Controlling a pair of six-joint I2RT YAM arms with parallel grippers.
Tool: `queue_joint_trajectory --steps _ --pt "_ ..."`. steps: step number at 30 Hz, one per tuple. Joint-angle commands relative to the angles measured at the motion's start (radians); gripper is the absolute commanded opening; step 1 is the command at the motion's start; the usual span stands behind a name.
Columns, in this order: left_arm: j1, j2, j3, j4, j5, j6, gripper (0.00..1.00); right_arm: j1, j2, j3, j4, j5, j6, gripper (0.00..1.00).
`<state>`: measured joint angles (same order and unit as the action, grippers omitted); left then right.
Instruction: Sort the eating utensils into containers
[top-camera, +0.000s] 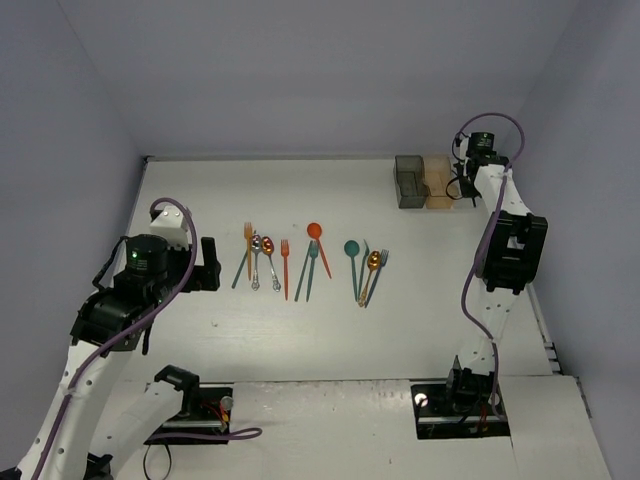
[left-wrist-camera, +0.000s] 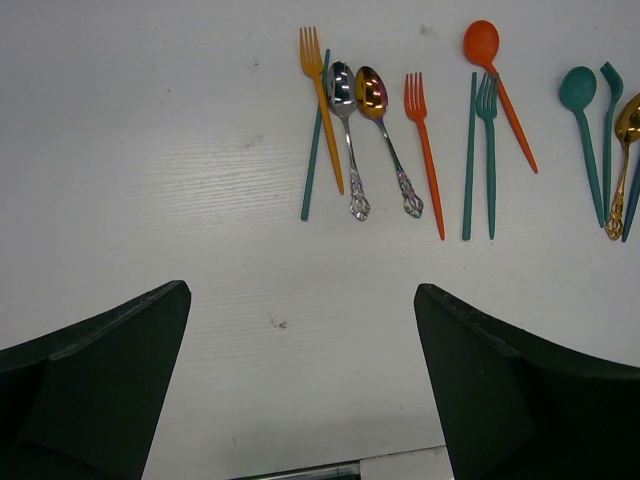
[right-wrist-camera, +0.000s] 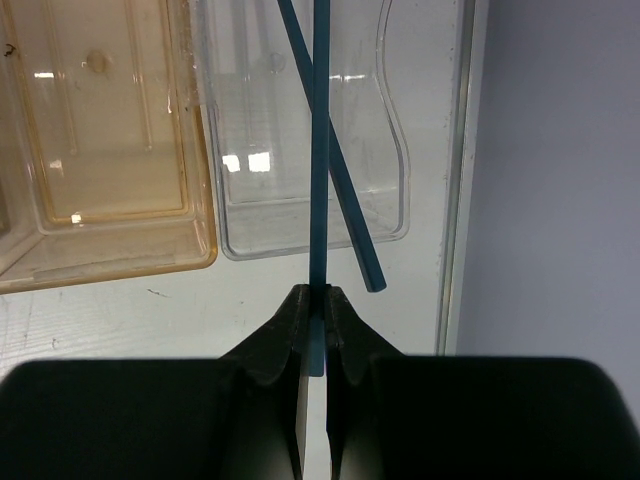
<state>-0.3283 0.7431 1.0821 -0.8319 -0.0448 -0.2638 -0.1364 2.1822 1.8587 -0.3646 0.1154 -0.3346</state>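
Five spoons (left-wrist-camera: 343, 88), five forks (left-wrist-camera: 415, 92), four chopsticks (left-wrist-camera: 468, 160) (two teal, two blue) and three bins (top-camera: 411, 181): grey, orange, clear.

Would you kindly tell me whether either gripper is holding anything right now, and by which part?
The right gripper pinches a blue chopstick near one end, above the clear bin; the left gripper is open and holds nothing.

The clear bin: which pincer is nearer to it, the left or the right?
Right. The right pincer is at the edge of the clear bin, shut on a chopstick reaching over it. The left pincer is open, far away by the loose utensils.
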Motion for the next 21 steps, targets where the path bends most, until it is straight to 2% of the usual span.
queue_joint_trajectory --steps 1,21 --pt "-0.005 0.011 -0.001 0.063 0.004 0.015 0.94 -0.002 -0.051 -0.012 -0.002 0.033 -0.013 0.03" --pt "-0.005 -0.017 -0.026 0.065 0.019 -0.004 0.94 -0.002 -0.039 0.023 -0.008 0.028 -0.013 0.12"
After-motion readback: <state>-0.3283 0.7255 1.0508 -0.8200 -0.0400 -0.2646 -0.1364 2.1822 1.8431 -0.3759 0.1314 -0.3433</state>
